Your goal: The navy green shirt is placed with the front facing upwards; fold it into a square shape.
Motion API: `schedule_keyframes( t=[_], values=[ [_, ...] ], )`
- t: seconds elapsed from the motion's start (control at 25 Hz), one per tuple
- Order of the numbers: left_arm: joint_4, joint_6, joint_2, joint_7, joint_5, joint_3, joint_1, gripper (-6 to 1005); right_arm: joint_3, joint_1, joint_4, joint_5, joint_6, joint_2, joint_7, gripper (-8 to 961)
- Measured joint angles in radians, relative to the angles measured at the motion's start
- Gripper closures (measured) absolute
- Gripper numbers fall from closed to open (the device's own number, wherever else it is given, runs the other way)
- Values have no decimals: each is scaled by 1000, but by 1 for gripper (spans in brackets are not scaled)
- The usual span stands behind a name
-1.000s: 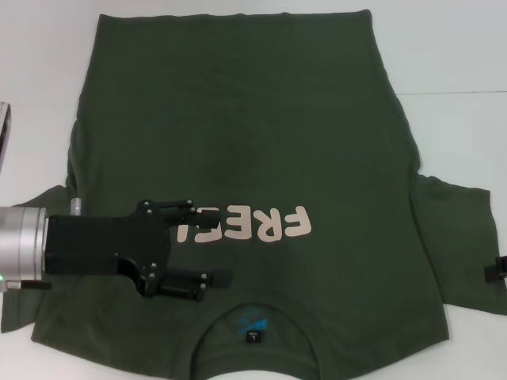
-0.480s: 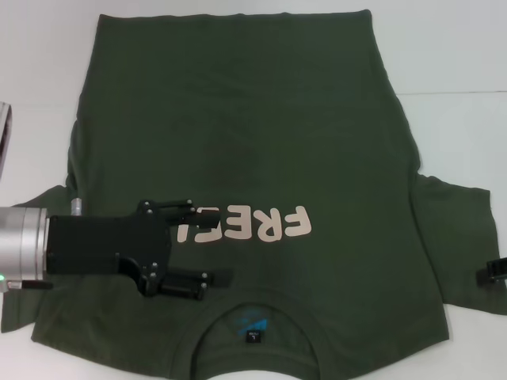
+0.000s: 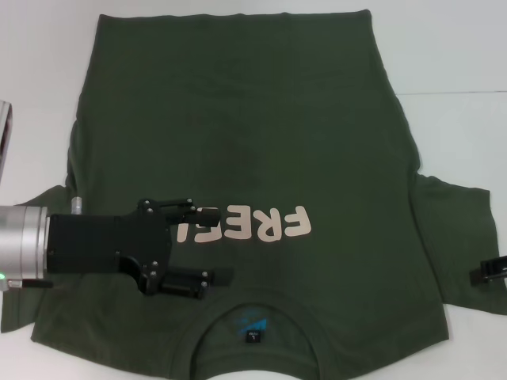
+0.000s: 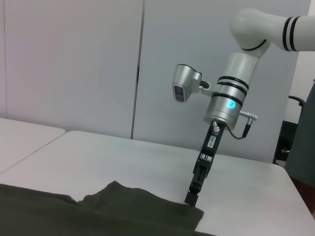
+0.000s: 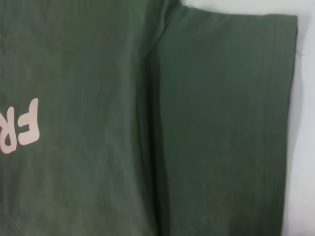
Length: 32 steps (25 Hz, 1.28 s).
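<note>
Across the white table (image 3: 459, 55), navy green shirt (image 3: 245, 134) flat, lettering up. Left gripper (image 3: 212, 245) spread over chest; right gripper (image 3: 489, 272) at sleeve edge, finger state unclear.

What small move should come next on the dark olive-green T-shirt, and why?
Probably lower the right gripper onto the dark olive-green T-shirt near its right sleeve and pinch the cloth. The shirt lies flat and unfolded, lettering up, and the right gripper is already at the right sleeve's edge.

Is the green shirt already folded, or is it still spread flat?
Spread flat: the green shirt lies front up, lettering partly visible and both sleeves out sideways.
</note>
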Motion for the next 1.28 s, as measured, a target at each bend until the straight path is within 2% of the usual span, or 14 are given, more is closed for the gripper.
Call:
schedule_keyframes(
  t=[0.56,0.8,1.0,1.24,1.28],
  values=[
    [0,-11,0,0,0,1,-1,126,0,18,37,1,14,0,-6,44],
    [0,-13,2,0,0,2,-2,126,0,26,49,4,22,0,-8,139],
    [0,-14,2,0,0,2,-2,127,0,29,49,5,24,2,-4,165],
    [0,-31,2,2,-1,1,1,127,3,27,49,6,35,4,-5,244],
    [0,-33,2,2,-2,1,2,127,3,27,49,6,35,4,-4,353]
  ],
)
